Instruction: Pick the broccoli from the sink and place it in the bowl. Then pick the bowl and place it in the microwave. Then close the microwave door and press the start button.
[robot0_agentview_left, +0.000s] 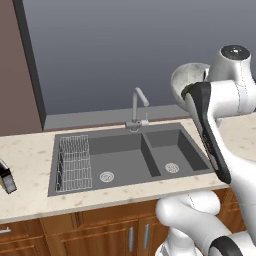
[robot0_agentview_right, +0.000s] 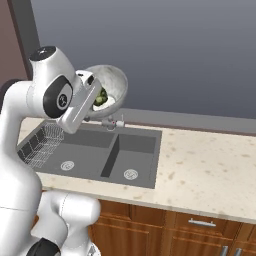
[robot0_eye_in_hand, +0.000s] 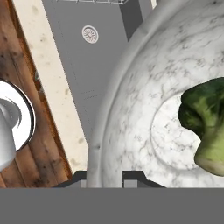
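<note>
Hand view shows you the broccoli (robot0_eye_in_hand: 205, 127) already in the bowl (robot0_eye_in_hand: 144, 87), which the gripper (robot0_eye_in_hand: 105, 178) pinches by the rim, raised above the sink (robot0_agentview_left: 130, 157); microwave, door and start button remain.

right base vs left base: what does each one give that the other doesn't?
Right base view alone: the broccoli lying inside the tilted bowl, plus a long bare stretch of counter to the right of the sink.

Left base view alone: the bowl seen from its rim side with its contents hidden by the arm, and a dark object at the left edge of the counter.

Both: the bowl lifted high above the sink, the wire rack, both drains, the faucet and the wooden cabinets.
</note>
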